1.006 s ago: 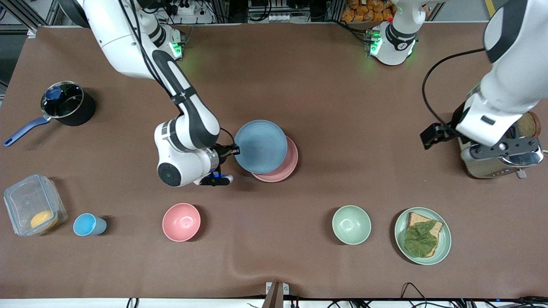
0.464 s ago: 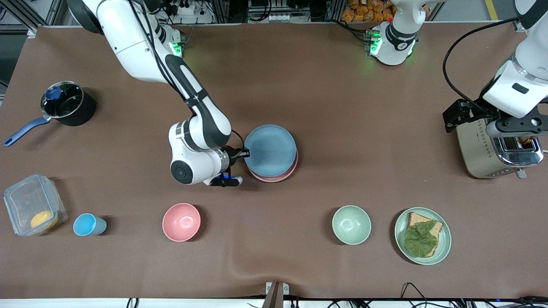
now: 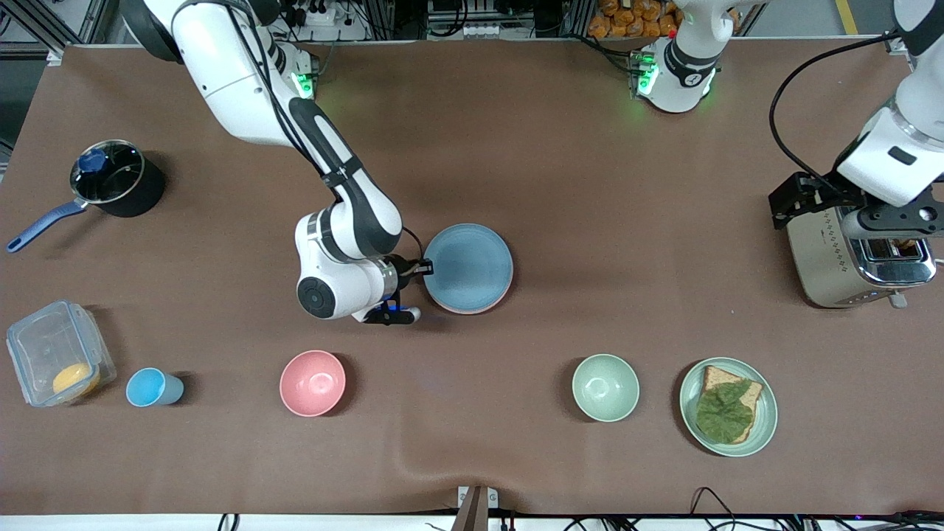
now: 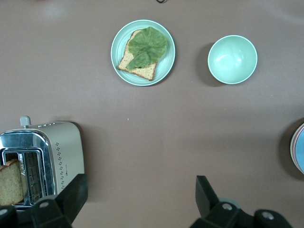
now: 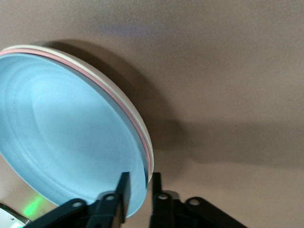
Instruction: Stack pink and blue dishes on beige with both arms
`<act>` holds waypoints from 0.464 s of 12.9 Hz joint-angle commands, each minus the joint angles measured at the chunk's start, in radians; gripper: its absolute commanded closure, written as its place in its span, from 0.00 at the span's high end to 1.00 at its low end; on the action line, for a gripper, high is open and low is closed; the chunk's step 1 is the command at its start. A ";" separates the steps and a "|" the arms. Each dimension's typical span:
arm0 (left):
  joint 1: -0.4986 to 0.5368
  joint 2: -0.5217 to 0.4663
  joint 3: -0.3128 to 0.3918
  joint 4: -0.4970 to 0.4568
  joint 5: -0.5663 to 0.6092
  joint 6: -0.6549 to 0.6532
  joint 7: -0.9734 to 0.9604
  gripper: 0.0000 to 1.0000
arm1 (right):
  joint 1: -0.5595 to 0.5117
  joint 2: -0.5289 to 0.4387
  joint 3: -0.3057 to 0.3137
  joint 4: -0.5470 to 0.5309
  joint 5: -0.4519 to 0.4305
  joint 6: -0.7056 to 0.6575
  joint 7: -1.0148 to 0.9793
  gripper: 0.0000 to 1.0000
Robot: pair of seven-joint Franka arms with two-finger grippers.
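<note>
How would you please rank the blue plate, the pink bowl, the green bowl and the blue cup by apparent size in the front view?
1. Blue plate, clearly largest.
2. Pink bowl and green bowl: they look alike, so no ranking between them.
3. Blue cup, smallest.

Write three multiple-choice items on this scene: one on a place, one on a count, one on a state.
1. The blue plate lies:
A. on the pink plate
B. in the pot
C. beside the toaster

2. Bowls on the table:
A. one
B. two
C. four

3. The right hand is:
A. open over the blue cup
B. gripping the pink bowl
C. opening around the blue plate's rim

Key: 1 A, the pink plate edge shows under it, above the beige plate. 2 B, a pink bowl and a green bowl. 3 C, its fingers are parting around the rim. The left hand waits by the toaster.
</note>
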 commanded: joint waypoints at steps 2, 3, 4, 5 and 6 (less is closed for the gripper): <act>-0.008 0.022 0.012 -0.006 -0.052 0.038 0.023 1.00 | -0.003 0.012 -0.007 0.041 0.026 -0.008 -0.004 1.00; -0.013 0.020 0.015 -0.006 -0.049 0.038 0.025 1.00 | -0.010 0.007 -0.008 0.050 0.025 -0.013 -0.007 1.00; -0.013 0.019 0.015 -0.006 -0.047 0.038 0.023 1.00 | -0.023 -0.001 -0.010 0.061 0.023 -0.014 -0.007 1.00; -0.013 0.013 0.015 -0.007 -0.047 0.038 0.023 1.00 | -0.045 -0.008 -0.010 0.067 0.019 -0.022 -0.009 1.00; -0.013 0.007 0.015 -0.010 -0.049 0.036 0.007 1.00 | -0.071 -0.014 -0.011 0.070 0.016 -0.049 -0.010 1.00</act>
